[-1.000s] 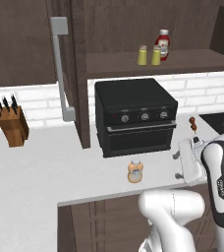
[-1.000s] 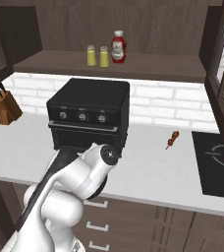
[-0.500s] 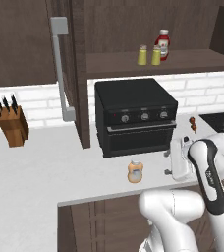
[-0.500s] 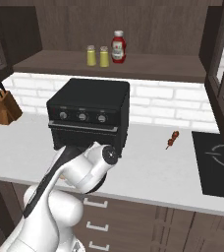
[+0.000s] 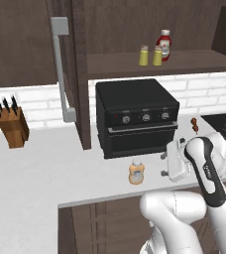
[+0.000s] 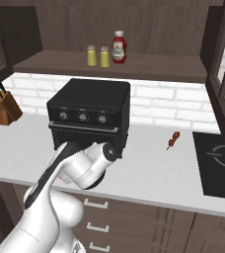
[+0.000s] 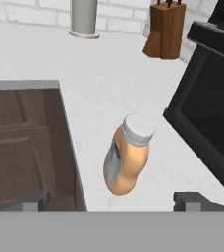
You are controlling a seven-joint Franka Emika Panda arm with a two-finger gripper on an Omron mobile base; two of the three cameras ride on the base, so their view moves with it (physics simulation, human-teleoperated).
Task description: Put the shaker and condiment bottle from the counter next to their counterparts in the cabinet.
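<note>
The bottle [image 5: 137, 171] is squat and peach-orange, with a white cap and a grey-blue label on one side. It stands upright on the counter [image 5: 45, 168] near the front edge, just in front of the black oven [image 5: 135, 115]. In the hand view the bottle [image 7: 127, 153] sits between the two fingertips [image 7: 34, 201], leaning in the frame as the camera is rolled, touched by neither.

Two shakers [image 5: 150, 55] stand side by side on the cabinet [image 5: 184, 59] shelf, just left of the red bottle [image 5: 164, 44]; in the right base view the shakers [image 6: 98, 56] and red bottle [image 6: 118, 47] show the same way.

The arm bends low over the counter's front edge, its hand level with the bottle and turned toward it from the right. The gripper [image 5: 170, 161] is near the bottle but apart from it, its fingers spread wide. A knife block [image 5: 12, 124] stands far left by the wall.
</note>
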